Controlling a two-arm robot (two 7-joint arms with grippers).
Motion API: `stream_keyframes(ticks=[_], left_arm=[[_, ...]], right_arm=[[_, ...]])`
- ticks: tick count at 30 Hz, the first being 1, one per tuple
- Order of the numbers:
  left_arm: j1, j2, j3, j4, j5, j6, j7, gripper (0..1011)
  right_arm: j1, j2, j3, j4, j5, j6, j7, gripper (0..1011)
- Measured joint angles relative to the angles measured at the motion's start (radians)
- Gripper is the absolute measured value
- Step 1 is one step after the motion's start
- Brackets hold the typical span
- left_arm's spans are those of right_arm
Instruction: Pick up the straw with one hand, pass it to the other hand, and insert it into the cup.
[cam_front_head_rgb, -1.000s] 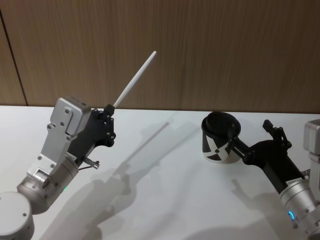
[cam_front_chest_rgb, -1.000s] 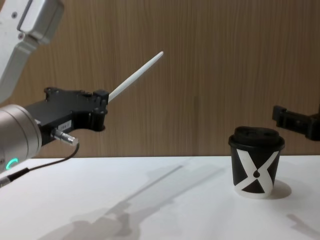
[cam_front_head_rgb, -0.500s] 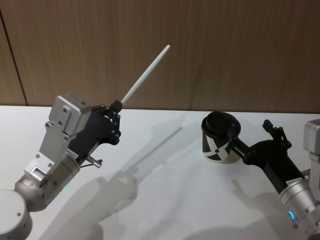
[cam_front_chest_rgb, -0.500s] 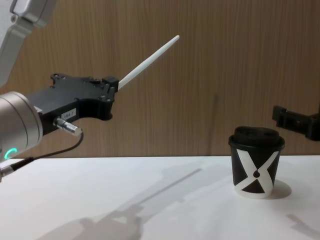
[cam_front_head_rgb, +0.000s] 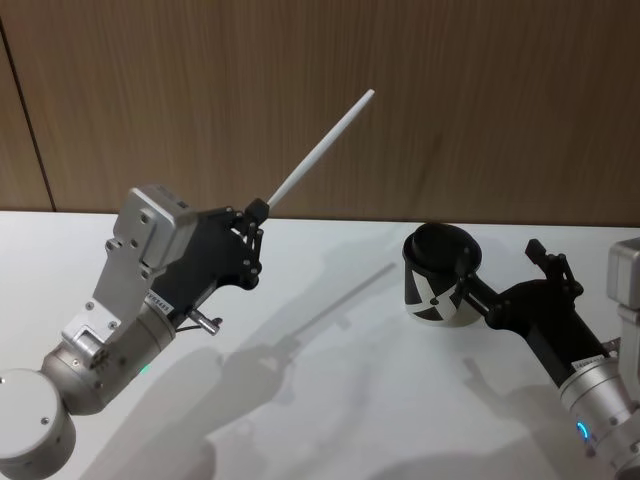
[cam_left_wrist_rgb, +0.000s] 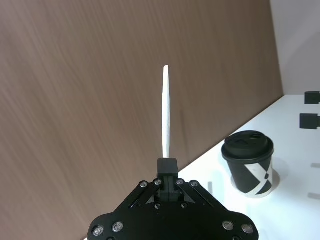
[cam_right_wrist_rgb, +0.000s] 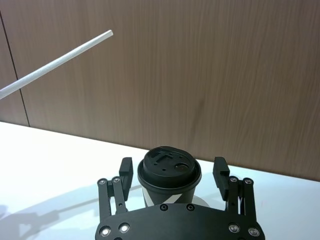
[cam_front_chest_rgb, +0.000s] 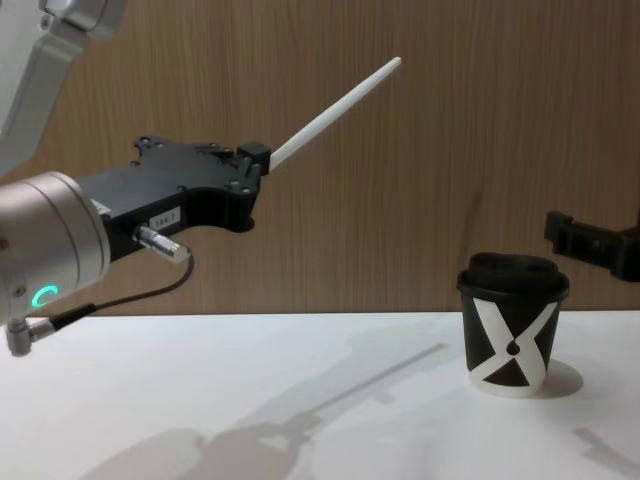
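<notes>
My left gripper (cam_front_head_rgb: 258, 212) is shut on the lower end of the white straw (cam_front_head_rgb: 322, 146) and holds it in the air, slanting up and to the right. From the chest, the left gripper (cam_front_chest_rgb: 255, 152) and straw (cam_front_chest_rgb: 335, 105) hang well above the table, left of the cup (cam_front_chest_rgb: 512, 330). The black cup (cam_front_head_rgb: 440, 290) with a white X and a domed lid stands right of centre. My right gripper (cam_front_head_rgb: 500, 262) hovers open just right of the cup. In the right wrist view the cup (cam_right_wrist_rgb: 169, 172) sits in line with the open fingers (cam_right_wrist_rgb: 220, 170), and the straw (cam_right_wrist_rgb: 55, 57) crosses the upper left.
The white table (cam_front_head_rgb: 330, 400) carries the shadows of the arm and straw. A brown wood-panelled wall (cam_front_head_rgb: 450, 100) closes off the back. From the left wrist, the cup (cam_left_wrist_rgb: 248, 162) and my right gripper (cam_left_wrist_rgb: 311, 109) lie off to one side.
My left gripper has carried the straw to the right and a little higher, closer to the cup. The right gripper and the cup have stayed put.
</notes>
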Motion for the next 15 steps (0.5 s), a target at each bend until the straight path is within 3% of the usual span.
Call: stream_keyframes(ticks=[15], left_arm=[[-0.028, -0.014, 0.018, 0.026, -0.009, -0.003, -0.047, 0]], right_arm=[[0.000, 0.000, 0.000, 0.000, 0.000, 0.000, 0.000, 1001]])
